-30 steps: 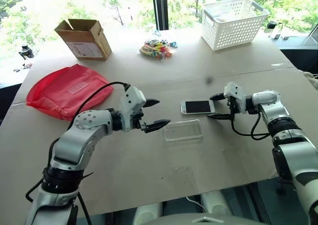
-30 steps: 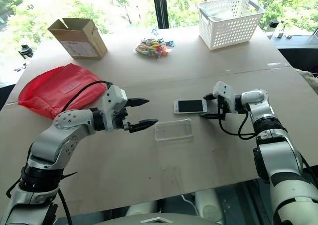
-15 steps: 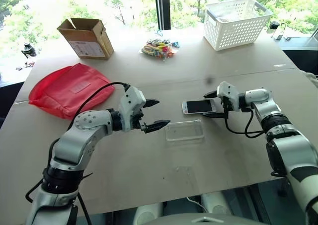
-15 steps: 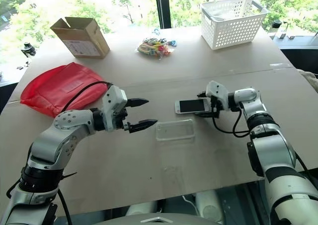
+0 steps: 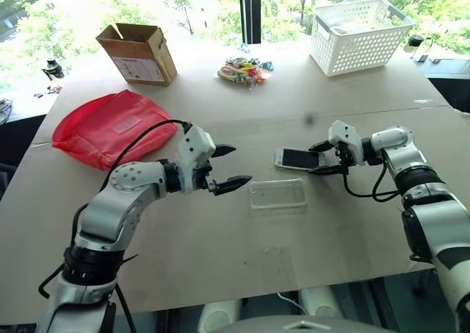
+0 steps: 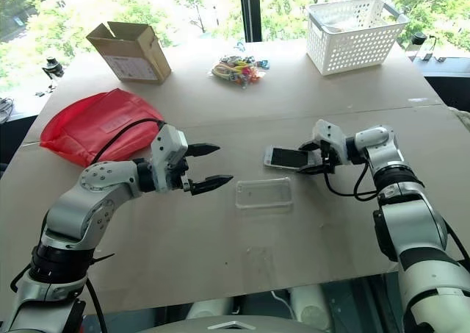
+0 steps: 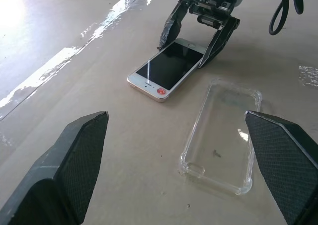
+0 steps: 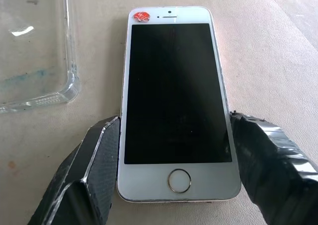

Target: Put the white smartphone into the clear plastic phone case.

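The white smartphone (image 5: 297, 158) lies screen up on the brown table, with a red sticker at its far end (image 8: 141, 16). My right gripper (image 5: 313, 159) is shut on the smartphone's home-button end, a black finger (image 8: 97, 155) pressed to each long edge. The clear plastic phone case (image 5: 277, 194) lies open side up just in front of the phone, close beside it and apart from it (image 7: 223, 135). My left gripper (image 5: 242, 165) hovers open to the left of the case with nothing between its fingers, pointing toward the case and phone.
A red fabric pouch (image 5: 110, 131) lies at the left. At the back stand an open cardboard box (image 5: 138, 54), a pile of colourful small items (image 5: 244, 72) and a white lattice basket (image 5: 360, 26). A seam (image 5: 411, 109) crosses the table behind the phone.
The camera has shifted slightly. My right gripper's fingers have drawn in against the smartphone's two long edges. The left arm and the case have kept still.
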